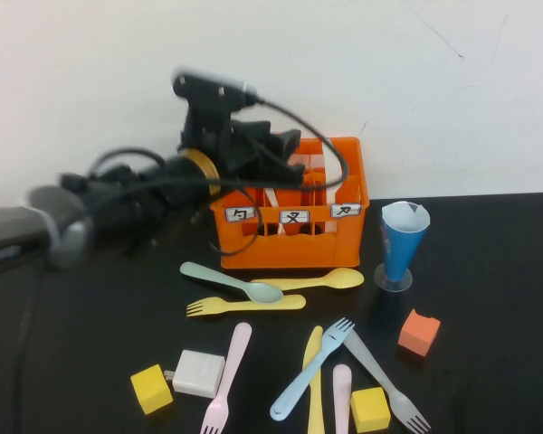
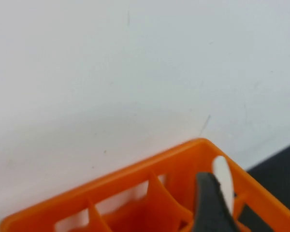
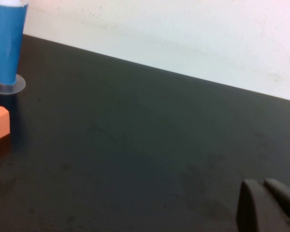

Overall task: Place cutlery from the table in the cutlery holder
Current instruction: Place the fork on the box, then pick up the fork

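Observation:
The orange cutlery holder [image 1: 294, 240] stands at the back of the black table [image 1: 489, 298]. My left gripper [image 1: 290, 163] hovers in front of its middle, open. In the left wrist view [image 2: 251, 212] a white piece of cutlery [image 2: 223, 179] stands in the holder [image 2: 135, 179] against one finger [image 2: 208, 203]. On the table lie a mint spoon [image 1: 231, 280], a yellow spoon [image 1: 317, 280], a yellow fork [image 1: 244, 305], a pink fork [image 1: 228, 366], a light blue fork [image 1: 309, 369], a yellow knife [image 1: 315, 384], a grey fork [image 1: 385, 380] and a pink piece [image 1: 342, 398]. My right gripper [image 3: 263, 203] is shut and empty, over bare table.
A blue cone cup [image 1: 403, 240] stands right of the holder, also in the right wrist view [image 3: 7, 41]. An orange cube [image 1: 419, 332], two yellow cubes [image 1: 151, 389] [image 1: 369, 409] and a white block [image 1: 199, 372] lie among the cutlery.

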